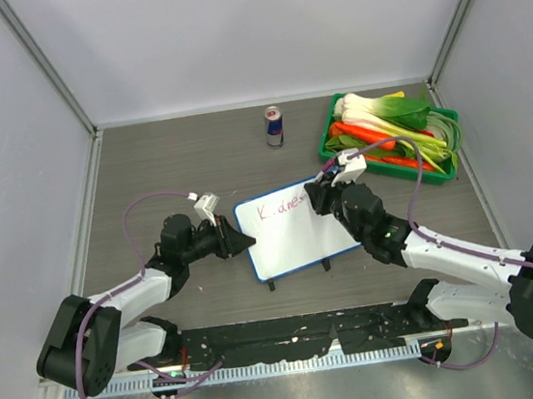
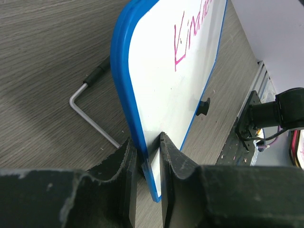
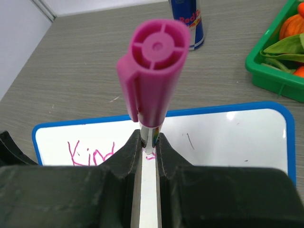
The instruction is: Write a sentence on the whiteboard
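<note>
At centre frame, our left jaws clamp the whiteboard (image 1: pixel 301 239) by its blue rim; we judge it light, stiff, slick, while our right jaws pinch the pink marker (image 3: pixel 153 61).

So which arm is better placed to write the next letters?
Right. The right gripper holds the marker over the board, by the pink writing; the left gripper only clamps the board's edge.

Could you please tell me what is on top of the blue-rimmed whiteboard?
On the small blue-rimmed white board, thin pink handwritten lettering starting "Kind" shows near its far edge. The black right hand, shut on a pink plastic marker, hides whatever follows.
</note>
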Controlling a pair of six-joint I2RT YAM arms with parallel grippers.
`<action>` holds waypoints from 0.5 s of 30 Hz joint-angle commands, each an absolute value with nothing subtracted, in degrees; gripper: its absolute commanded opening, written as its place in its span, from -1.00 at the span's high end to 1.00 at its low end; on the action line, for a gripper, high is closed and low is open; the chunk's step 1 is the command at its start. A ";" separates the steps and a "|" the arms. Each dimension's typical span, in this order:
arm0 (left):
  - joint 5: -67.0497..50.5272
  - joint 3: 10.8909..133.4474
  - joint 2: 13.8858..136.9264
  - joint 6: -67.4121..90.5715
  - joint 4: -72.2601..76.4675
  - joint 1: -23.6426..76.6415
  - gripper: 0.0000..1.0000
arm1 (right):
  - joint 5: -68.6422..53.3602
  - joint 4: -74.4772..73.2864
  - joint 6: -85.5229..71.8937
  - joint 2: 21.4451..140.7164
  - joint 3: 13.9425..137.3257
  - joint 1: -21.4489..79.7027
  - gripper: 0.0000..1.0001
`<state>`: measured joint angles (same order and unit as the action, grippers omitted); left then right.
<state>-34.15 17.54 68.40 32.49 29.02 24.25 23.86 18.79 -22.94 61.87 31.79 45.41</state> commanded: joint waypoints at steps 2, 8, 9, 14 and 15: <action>-33.22 18.54 69.17 29.09 28.04 24.96 1.00 | 23.47 21.71 -24.08 58.10 32.78 43.42 0.99; -33.22 18.54 69.08 29.18 28.04 24.96 1.00 | 24.17 20.48 -23.55 58.80 33.49 41.49 0.99; -33.14 18.54 69.17 29.18 28.04 25.05 1.00 | 24.00 20.39 -23.55 59.15 33.57 41.31 0.99; -33.13 18.54 69.17 29.18 28.04 24.96 1.00 | 22.50 21.00 -24.08 59.94 33.49 40.96 0.99; -33.13 18.54 69.17 29.18 28.04 25.05 1.00 | 22.33 21.27 -24.08 60.12 33.40 40.87 0.99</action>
